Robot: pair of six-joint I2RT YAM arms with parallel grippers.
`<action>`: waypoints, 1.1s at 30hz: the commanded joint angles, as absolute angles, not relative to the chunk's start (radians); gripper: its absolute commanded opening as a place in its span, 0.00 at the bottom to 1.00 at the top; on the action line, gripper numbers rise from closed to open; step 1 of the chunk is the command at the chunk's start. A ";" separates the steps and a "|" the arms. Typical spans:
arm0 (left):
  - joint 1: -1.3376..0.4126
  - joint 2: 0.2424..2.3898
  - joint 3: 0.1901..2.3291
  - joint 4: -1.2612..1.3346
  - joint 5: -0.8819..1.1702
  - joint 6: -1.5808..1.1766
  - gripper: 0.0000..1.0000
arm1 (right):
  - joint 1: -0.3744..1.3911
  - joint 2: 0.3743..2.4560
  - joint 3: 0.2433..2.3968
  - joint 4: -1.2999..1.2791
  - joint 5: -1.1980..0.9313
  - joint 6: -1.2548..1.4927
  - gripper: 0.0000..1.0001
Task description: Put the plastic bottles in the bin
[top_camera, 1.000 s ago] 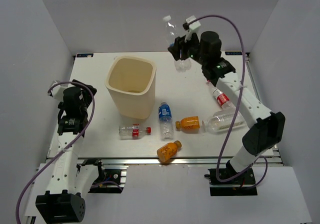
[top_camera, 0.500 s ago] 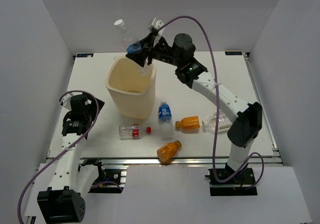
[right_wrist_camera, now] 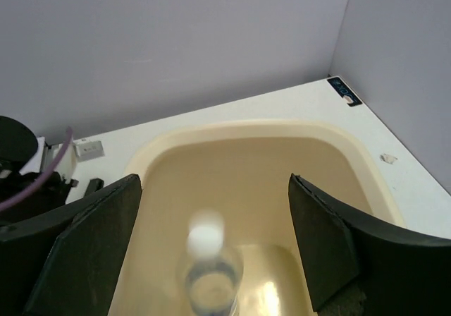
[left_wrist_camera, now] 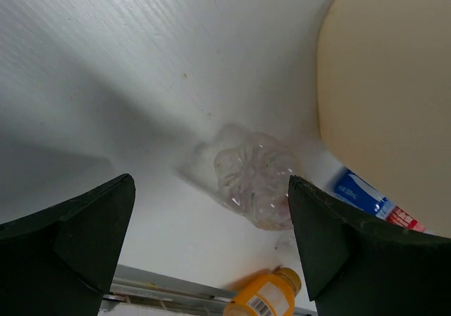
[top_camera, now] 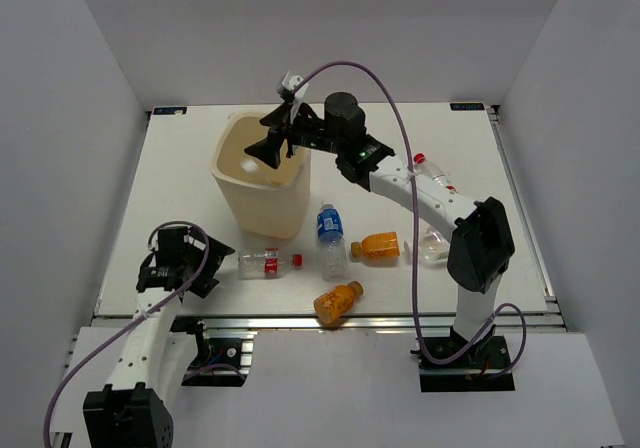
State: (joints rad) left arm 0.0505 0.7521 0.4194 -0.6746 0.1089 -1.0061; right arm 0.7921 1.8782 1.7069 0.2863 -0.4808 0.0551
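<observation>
right gripper (right_wrist_camera: 213,182) wide over bin (right_wrist_camera: 338,145), bottle (right_wrist_camera: 208,277) inside; left gripper (left_wrist_camera: 210,180) wide too

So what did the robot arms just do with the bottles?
The right gripper swung left over the bin, opened and dropped its clear bottle inside. The left gripper, open, moved nearer toward the red-labelled bottle. The orange bottles and blue-labelled bottle stayed put.

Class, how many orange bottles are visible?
2. One orange bottle lies right of the blue-label bottle; the other orange bottle near the front edge. The bin may hide more.
</observation>
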 commanded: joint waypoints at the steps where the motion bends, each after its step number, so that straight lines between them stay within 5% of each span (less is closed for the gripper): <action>1: 0.052 0.695 0.463 -0.712 0.157 -1.048 0.98 | 0.790 1.754 1.665 0.307 -0.428 0.002 0.89; 13: 0.028 0.729 0.531 -0.725 0.120 -1.098 0.98 | 0.677 1.432 1.286 0.388 -0.164 0.047 0.89; 18: -0.133 0.764 0.529 -0.694 0.046 -1.195 0.98 | 0.562 1.290 1.100 0.452 -0.109 0.130 0.89; 22: -0.299 0.869 0.549 -0.666 -0.051 -1.262 0.98 | 0.497 1.229 1.029 0.469 -0.103 0.175 0.89; 33: -0.322 1.002 0.514 -0.560 -0.132 -1.344 0.98 | 0.430 1.126 0.911 0.448 -0.081 0.201 0.89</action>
